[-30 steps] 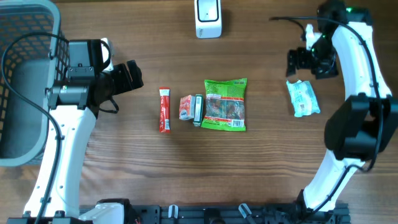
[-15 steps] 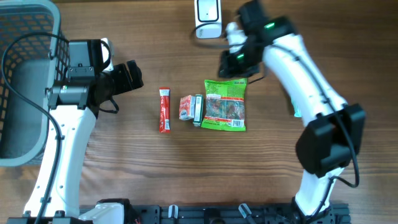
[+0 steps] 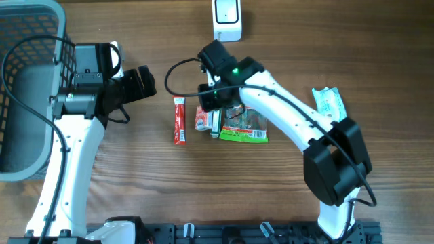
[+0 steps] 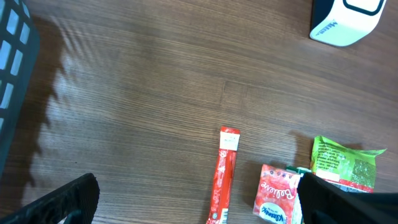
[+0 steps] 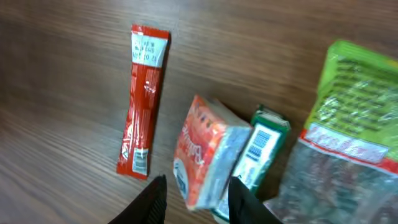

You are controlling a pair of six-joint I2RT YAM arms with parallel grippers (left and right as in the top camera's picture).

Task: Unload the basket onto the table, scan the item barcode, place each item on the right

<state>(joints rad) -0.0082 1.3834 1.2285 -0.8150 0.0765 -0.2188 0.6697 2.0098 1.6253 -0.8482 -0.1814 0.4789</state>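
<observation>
**Right pincer over the red pack**

Overhead: right pincer (image 3: 209, 102) above red pack (image 3: 203, 117), between red stick (image 3: 179, 120) and green bag (image 3: 247, 115). Left pincer (image 3: 144, 83) wide open, empty.

Right wrist: half-closed fingertips (image 5: 151, 202) straddling pack's lower corner, grip uncertain; bare counter (image 5: 56, 74) leftward.

stick (image 3: 179, 120) left of box (image 3: 203, 118), pouch (image 3: 247, 123) right

A white scanner (image 3: 226, 20) stands at the bench's far edge, while nearer lie a red stick pack (image 3: 179, 120), a small orange-red packet (image 5: 208, 152) on edge, a barcoded green box (image 5: 256, 152) touching it, and a green bag (image 3: 249, 122).
</observation>
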